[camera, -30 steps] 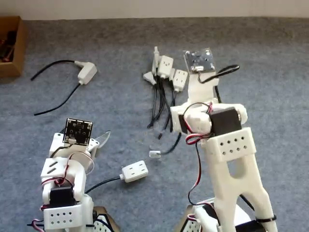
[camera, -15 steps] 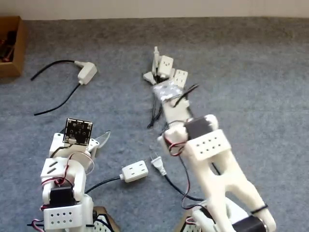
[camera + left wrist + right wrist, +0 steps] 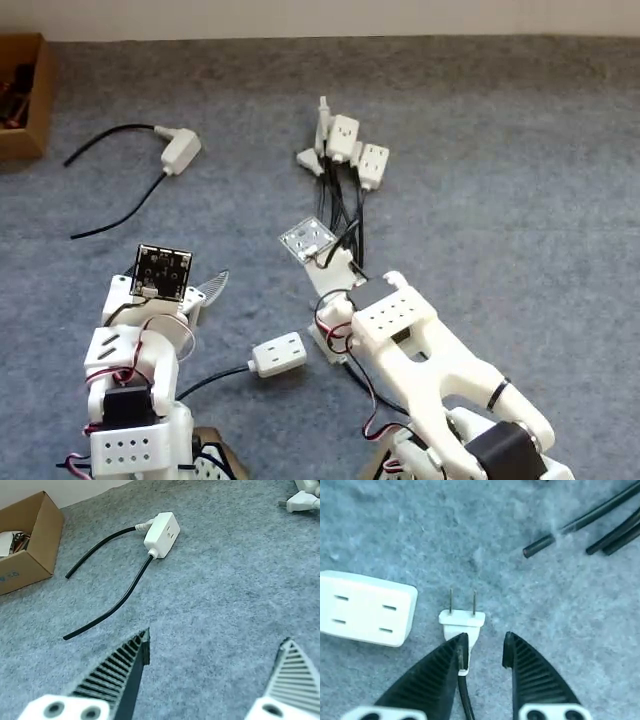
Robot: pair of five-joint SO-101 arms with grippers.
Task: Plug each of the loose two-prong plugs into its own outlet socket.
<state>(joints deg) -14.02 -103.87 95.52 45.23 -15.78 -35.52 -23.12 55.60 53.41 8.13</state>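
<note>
1. Since a second ago, the right arm point(image 3: 400, 320) had swung back from the far cluster of white sockets and plugs point(image 3: 345, 145) to the near side. The left arm point(image 3: 135, 370) had not moved.
2. Surface was grey carpet point(image 3: 520, 150). A brown cardboard box point(image 3: 22, 95) sat at the far left edge, with a white socket block on a black cord point(image 3: 180, 150) near it.
3. The right gripper point(image 3: 484, 640) was low over the carpet, jaws slightly apart and clamping nothing.
4. The white two-prong plug point(image 3: 461, 621) lay flat at that gripper's tips, its tail against one finger and its prongs pointing away. It was just beside the white rectangular outlet socket point(image 3: 365, 607), not touching.
5. The left gripper point(image 3: 216, 635) hung above bare carpet, spread wide and holding nothing.
</note>
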